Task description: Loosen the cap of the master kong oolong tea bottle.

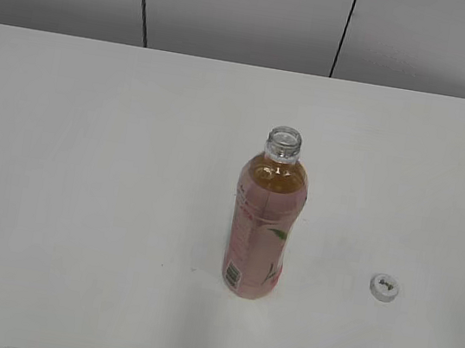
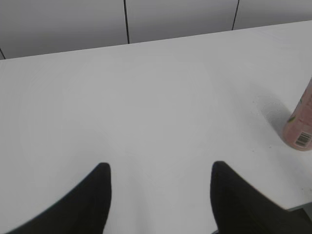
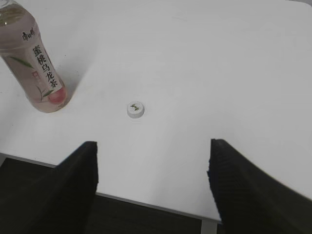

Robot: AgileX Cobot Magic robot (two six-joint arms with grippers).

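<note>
The master kong oolong tea bottle (image 1: pixel 265 223) stands upright near the middle of the white table, its neck bare and open at the top. Its pink label also shows in the right wrist view, bottle (image 3: pixel 31 58), and its base at the right edge of the left wrist view, bottle (image 2: pixel 301 126). The white cap (image 1: pixel 383 288) lies flat on the table to the bottle's right, apart from it, cap (image 3: pixel 135 109). My left gripper (image 2: pixel 160 168) is open over bare table, left of the bottle. My right gripper (image 3: pixel 152 146) is open, back near the table's front edge, short of the cap. Neither arm shows in the exterior view.
The white table (image 1: pixel 82 186) ends in a grey panelled wall (image 1: pixel 240 9) at the back. Its front edge (image 3: pixel 146 201) runs under the right gripper, with dark floor below.
</note>
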